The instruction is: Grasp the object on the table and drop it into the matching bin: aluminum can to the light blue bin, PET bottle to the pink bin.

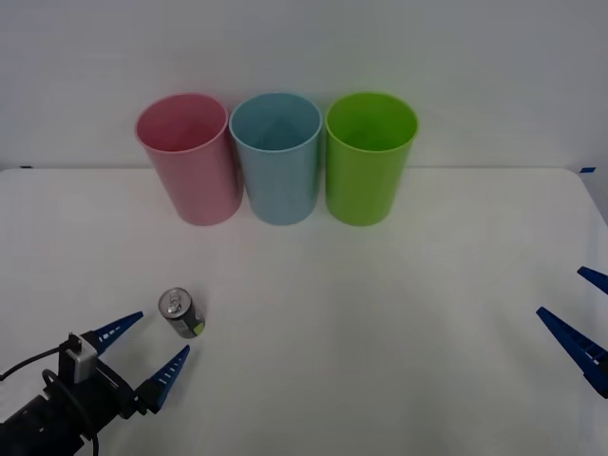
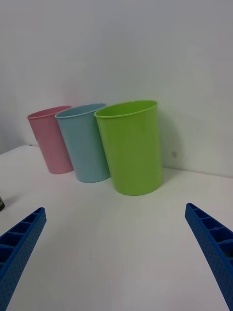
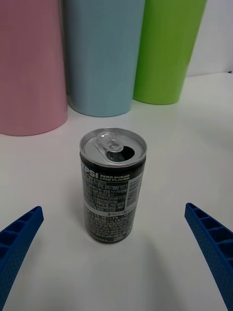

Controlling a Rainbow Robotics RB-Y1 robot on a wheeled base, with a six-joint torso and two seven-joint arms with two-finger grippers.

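Nearest to us, low over the table (image 1: 399, 313), our left gripper (image 1: 150, 347) hangs released, its two blue fingers (image 1: 167, 374) spread wide with nothing between their tips. Just ahead of that open mouth stands the aluminum can (image 1: 181, 313), upright on the white top, free of both fingers and a little closer to the inner one than to the outer. Seen from the left wrist, the can (image 3: 112, 185) sits centred between the finger tips and slightly beyond them; its silver lid is open at the tab hole, and its dark side carries small print with a thin green line.

At the table's other edge we see our right gripper (image 1: 581, 313), also released, its fingers parted and holding nothing. It lies well apart from the can.

Farther out, well past the left gripper and the can, three tall cups stand in a row against the pale wall. The pink bin (image 1: 188, 159) stands most nearly straight beyond the left gripper. The light blue bin (image 1: 276, 158) stands just beside it, toward the right gripper's side, the two close enough that we cannot tell whether they touch. The lime green bin (image 1: 369, 157) ends the row, nearest the right gripper, and from the right wrist it (image 2: 132, 147) is the closest of the three.
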